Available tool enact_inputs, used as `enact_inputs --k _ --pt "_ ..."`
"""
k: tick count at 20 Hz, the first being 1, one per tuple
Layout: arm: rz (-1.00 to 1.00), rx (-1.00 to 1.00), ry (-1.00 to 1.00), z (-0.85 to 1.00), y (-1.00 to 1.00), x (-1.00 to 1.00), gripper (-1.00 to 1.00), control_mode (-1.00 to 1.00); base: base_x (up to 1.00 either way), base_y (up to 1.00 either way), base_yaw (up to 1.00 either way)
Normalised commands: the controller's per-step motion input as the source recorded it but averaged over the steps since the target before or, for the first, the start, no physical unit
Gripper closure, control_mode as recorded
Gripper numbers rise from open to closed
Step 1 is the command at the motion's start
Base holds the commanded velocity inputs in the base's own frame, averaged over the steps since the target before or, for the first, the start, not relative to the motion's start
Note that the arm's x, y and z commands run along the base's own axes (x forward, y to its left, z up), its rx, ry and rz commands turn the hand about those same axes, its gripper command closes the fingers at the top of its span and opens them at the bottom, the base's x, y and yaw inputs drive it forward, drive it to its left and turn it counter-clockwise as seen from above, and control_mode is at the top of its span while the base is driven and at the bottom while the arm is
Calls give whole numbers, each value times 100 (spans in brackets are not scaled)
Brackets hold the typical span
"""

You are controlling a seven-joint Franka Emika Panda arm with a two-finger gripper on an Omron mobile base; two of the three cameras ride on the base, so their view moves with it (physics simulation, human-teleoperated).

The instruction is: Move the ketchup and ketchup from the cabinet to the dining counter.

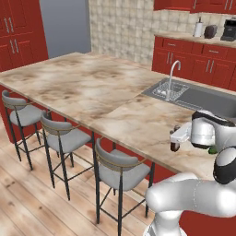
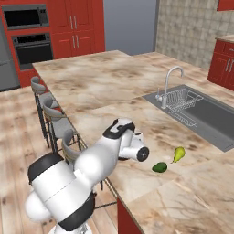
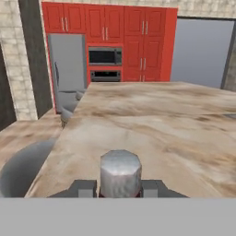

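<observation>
Marbled stone stretches below my claw point(image 3: 120, 190), which is clamped on a ketchup bottle point(image 3: 120, 173) with a silvery cap, held just above the counter point(image 1: 83, 87) near its edge. This bottle looks nearly delivered; I see no second bottle set down yet.

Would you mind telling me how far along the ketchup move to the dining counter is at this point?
Done: one ketchup is out of the cabinet. In hand: the end effector grips it over the dining counter, near a pear and a green fruit. Left: set it down, then bring the second bottle.
</observation>
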Motion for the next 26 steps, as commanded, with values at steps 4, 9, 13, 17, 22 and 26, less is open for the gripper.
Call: enact_inputs --k 4,9,13,17,22,26 --pt "0 0 -5 -24 -4 19 100 -100 0 0 0" --pt "0 2 0 -14 -3 32 100 -100 0 0 0" --pt "0 1 0 -16 -6 24 100 -100 0 0 0" --pt "0 0 -1 -27 -2 1 100 -100 0 0 0" --pt "0 -3 -14 -35 0 -19 100 -100 0 0 0" --pt "0 -7 -15 -37 7 -22 100 -100 0 0 0"
